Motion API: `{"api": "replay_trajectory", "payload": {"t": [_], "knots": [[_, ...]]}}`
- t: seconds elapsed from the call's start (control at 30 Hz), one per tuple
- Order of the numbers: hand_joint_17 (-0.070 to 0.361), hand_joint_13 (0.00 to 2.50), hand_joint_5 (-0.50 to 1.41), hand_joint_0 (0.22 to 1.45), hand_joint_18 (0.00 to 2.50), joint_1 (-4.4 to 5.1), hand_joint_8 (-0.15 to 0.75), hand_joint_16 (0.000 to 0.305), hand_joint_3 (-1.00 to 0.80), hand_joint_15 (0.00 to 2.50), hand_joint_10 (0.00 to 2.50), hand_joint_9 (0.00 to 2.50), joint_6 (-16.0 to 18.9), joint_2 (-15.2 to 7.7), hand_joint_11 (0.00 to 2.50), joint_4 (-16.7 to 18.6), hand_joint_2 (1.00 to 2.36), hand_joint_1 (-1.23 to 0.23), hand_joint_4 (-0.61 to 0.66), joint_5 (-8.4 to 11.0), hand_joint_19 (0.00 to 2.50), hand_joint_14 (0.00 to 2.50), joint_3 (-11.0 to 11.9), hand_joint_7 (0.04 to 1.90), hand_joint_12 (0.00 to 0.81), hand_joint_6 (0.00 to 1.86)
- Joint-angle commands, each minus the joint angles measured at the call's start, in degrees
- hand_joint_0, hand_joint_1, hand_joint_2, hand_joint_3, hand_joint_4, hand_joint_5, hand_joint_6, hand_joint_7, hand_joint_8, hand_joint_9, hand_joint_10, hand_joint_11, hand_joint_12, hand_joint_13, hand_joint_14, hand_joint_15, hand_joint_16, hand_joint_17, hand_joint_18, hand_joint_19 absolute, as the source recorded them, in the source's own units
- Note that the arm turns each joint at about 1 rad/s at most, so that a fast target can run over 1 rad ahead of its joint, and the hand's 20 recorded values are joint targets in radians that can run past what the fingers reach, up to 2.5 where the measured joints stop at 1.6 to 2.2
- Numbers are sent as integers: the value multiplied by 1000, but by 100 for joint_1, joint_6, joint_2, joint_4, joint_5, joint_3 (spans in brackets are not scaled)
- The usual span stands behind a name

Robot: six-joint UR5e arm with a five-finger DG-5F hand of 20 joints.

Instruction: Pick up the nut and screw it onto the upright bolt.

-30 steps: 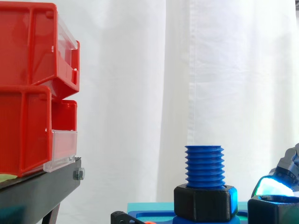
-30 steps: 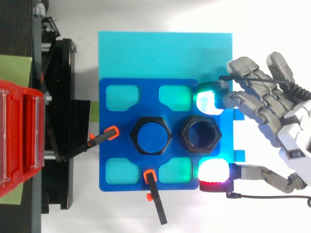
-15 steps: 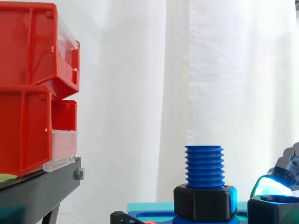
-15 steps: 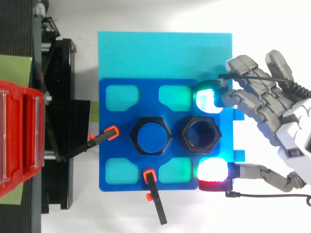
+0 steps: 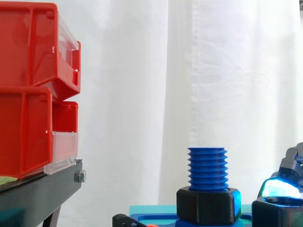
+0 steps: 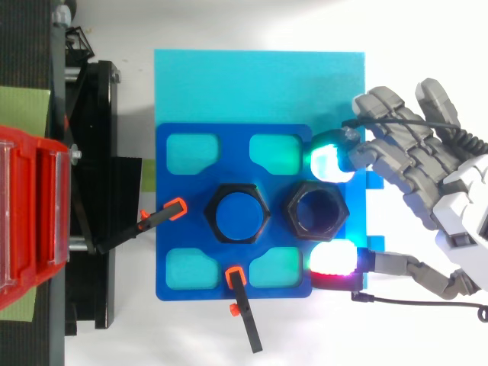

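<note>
Hand (image 6: 454, 200) pinches loose nut (image 6: 316, 211) between glowing pads, beside upright bolt (image 5: 207, 168).

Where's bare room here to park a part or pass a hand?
Free: the cyan sheet strip past the blue plate, at the top view's top; the white surface right of the clamps. Crowded: the plate's middle, with bolt and loose nut side by side and the hand at the nut.

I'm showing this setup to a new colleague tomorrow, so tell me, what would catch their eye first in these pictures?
Probably the glowing fingertips of the hand, one cyan-white and one red, closed on opposite sides of a loose black nut at the blue plate's right edge. Next come the blue threaded bolt, upright mid-plate with a second black nut at its base, and the red bins stacked at the left.
</note>
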Motion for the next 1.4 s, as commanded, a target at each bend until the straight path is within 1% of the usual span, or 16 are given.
{"api": "replay_trajectory", "payload": {"t": [0.0,0.13,0.3,0.6,0.63,0.8,0.87,0.9,0.97,1.03,1.1,1.13,1.23,1.3,1.33,1.37], "knots": [[87,203,-191,531,48,0,298,38,-419,0,0,383,0,0,0,-1,1007,-725,283,0,0,0,-1,1296,327,501],[86,214,-181,532,51,-9,301,38,-426,0,0,395,0,0,0,-1,1006,-714,280,0,0,0,-1,1336,327,500],[85,226,-174,533,63,-9,303,38,-433,0,0,415,0,0,0,-1,1006,-674,280,0,0,0,-1,1333,324,501],[83,236,-171,531,69,-26,310,37,-453,0,0,431,9,9,0,-106,1004,-661,279,-9,0,0,8,1328,322,509],[83,237,-170,531,70,-35,310,37,-452,0,0,433,9,9,0,-115,1003,-661,278,-88,0,0,8,1327,321,510],[83,239,-169,535,73,-44,311,37,-453,0,0,436,44,35,0,-115,1003,-660,275,-158,0,0,8,1325,320,512],[82,238,-169,535,73,-44,310,37,-454,0,0,440,70,44,0,-115,1003,-660,277,-167,0,0,61,1324,320,512],[82,238,-169,536,73,-53,310,37,-457,0,0,440,114,44,0,-159,1003,-660,276,-167,0,0,192,1323,320,513],[82,239,-169,536,72,-44,311,37,-457,0,0,439,149,53,0,-282,1003,-660,277,-176,0,0,227,1321,319,514],[82,239,-169,536,72,-44,310,37,-456,0,0,439,220,44,0,-625,1003,-660,276,-176,0,0,315,1323,319,514],[82,241,-169,536,71,-44,311,36,-457,0,0,440,413,53,0,-1020,1003,-660,276,-176,0,0,412,1323,319,515],[82,240,-168,536,71,-53,311,36,-457,0,0,440,475,53,0,-1091,1003,-660,276,-185,0,0,438,1317,319,516],[82,242,-168,536,72,-53,310,36,-458,0,0,441,782,53,0,-1486,1004,-659,275,-185,0,0,518,1317,318,516],[82,242,-168,536,71,-53,309,36,-458,0,0,439,1116,53,0,-1776,1003,-659,276,-202,0,0,553,1317,318,516],[82,242,-168,536,71,-53,310,36,-457,0,0,438,1195,53,0,-1829,1003,-659,276,-202,0,0,561,1317,318,517],[82,242,-168,536,71,-53,311,36,-455,0,0,440,1468,61,0,-1978,1004,-659,276,-202,0,0,605,1319,318,517]]}}
